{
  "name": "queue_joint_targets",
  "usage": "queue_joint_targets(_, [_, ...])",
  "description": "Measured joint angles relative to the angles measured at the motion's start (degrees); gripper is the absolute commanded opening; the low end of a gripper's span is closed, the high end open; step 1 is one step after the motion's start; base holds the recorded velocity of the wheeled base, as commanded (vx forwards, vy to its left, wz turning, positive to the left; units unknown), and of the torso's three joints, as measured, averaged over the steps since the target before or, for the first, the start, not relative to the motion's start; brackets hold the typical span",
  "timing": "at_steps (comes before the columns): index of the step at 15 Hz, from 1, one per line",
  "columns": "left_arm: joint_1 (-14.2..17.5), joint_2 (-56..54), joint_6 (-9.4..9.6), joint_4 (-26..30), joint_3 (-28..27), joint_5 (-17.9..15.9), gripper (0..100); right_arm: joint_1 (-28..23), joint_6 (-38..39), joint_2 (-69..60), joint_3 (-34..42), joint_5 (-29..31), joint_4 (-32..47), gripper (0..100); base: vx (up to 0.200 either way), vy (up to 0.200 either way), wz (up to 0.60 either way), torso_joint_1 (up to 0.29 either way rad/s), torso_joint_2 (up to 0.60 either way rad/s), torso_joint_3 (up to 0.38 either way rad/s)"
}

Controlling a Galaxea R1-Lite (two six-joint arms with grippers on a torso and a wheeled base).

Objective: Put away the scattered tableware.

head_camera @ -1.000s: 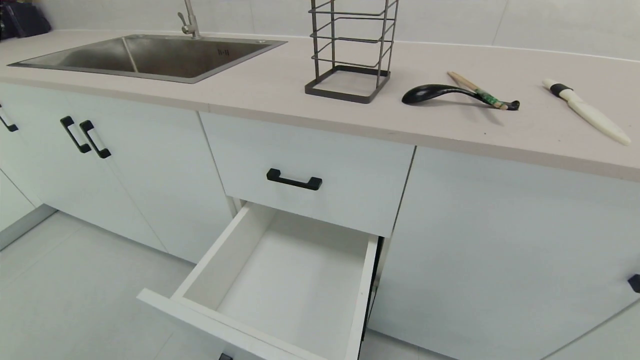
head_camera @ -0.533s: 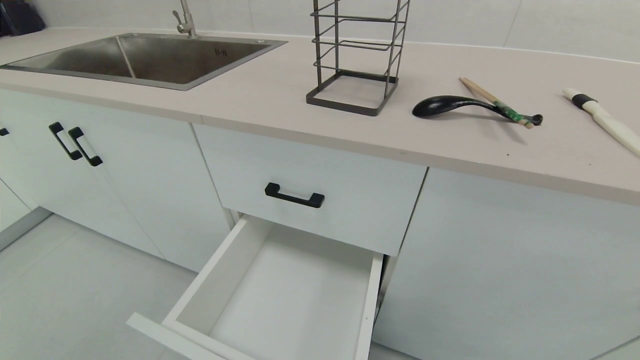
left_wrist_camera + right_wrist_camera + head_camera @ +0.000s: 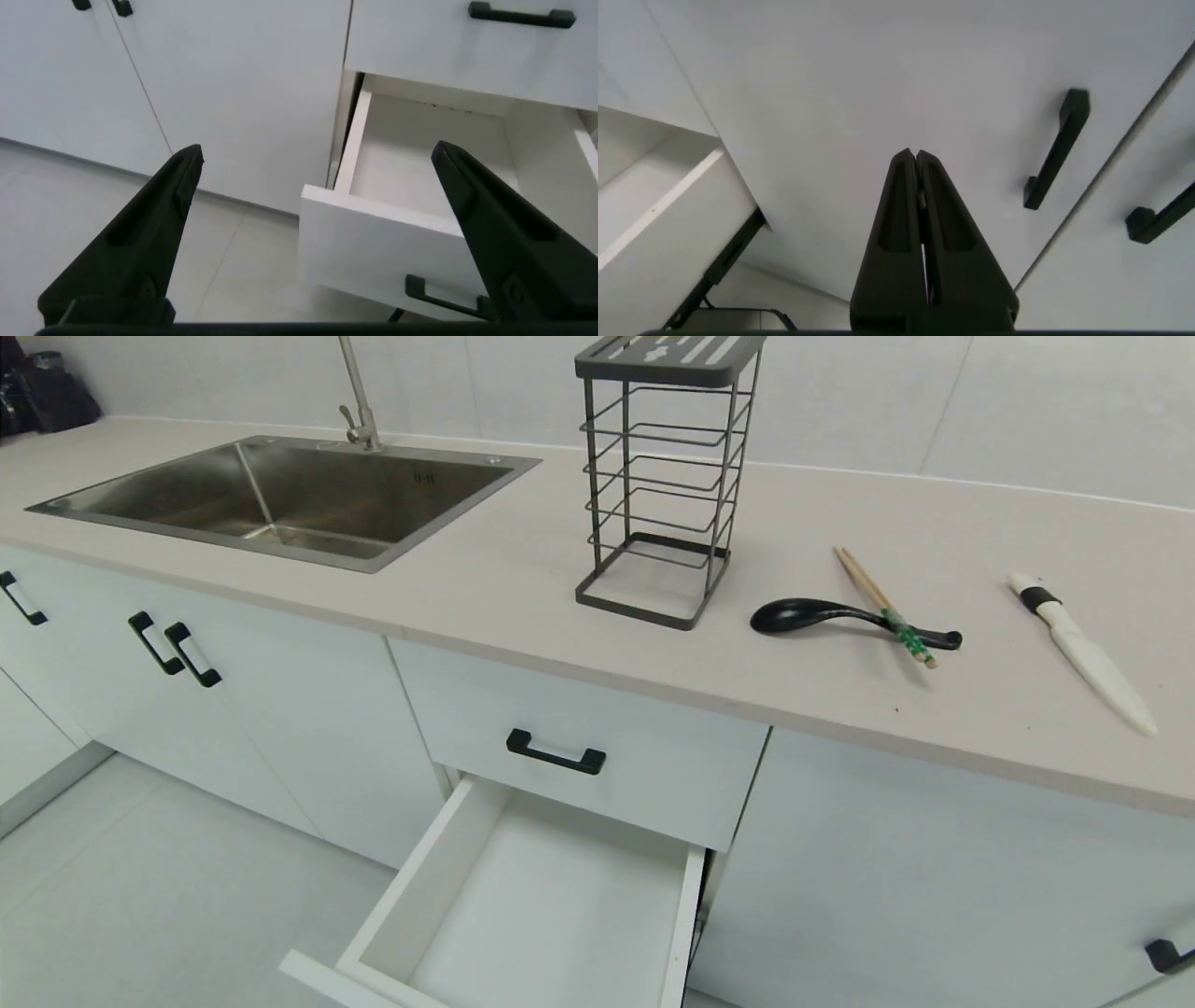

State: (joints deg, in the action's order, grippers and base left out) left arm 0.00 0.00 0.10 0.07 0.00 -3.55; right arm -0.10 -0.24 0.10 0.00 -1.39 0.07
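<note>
Glossy curved black spoon [image 3: 795,616], boxy wire rack [image 3: 667,358]

Left gripper [image 3: 316,149] spread wide; right gripper [image 3: 915,157] closed.

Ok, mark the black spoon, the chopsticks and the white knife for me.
black spoon [image 3: 786,616], head view, on its bowl.
chopsticks [image 3: 873,593], head view, on the bare wooden shafts.
white knife [image 3: 1092,666], head view, midway along the white blade.
</note>
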Motion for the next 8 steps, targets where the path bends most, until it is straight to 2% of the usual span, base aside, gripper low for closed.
queue_joint_targets(2, [0.0,0.0,0.00,0.0,0.0,0.0,100,0.0,0.0,0.0,0.0,0.0,0.0,0,0.000,0.000,0.00,0.239,-0.47,-0.210])
queue_joint_targets(4, [0.0,0.0,0.00,0.0,0.0,0.0,100,0.0,0.0,0.0,0.0,0.0,0.0,0,0.000,0.000,0.00,0.051,-0.48,-0.222])
queue_joint_targets(5, [0.0,0.0,0.00,0.1,0.0,0.0,100,0.0,0.0,0.0,0.0,0.0,0.0,0,0.000,0.000,0.00,0.193,-0.49,-0.207])
queue_joint_targets(8, [0.0,0.0,0.00,0.0,0.0,0.0,100,0.0,0.0,0.0,0.0,0.0,0.0,0,0.000,0.000,0.00,0.390,-0.49,-0.237])
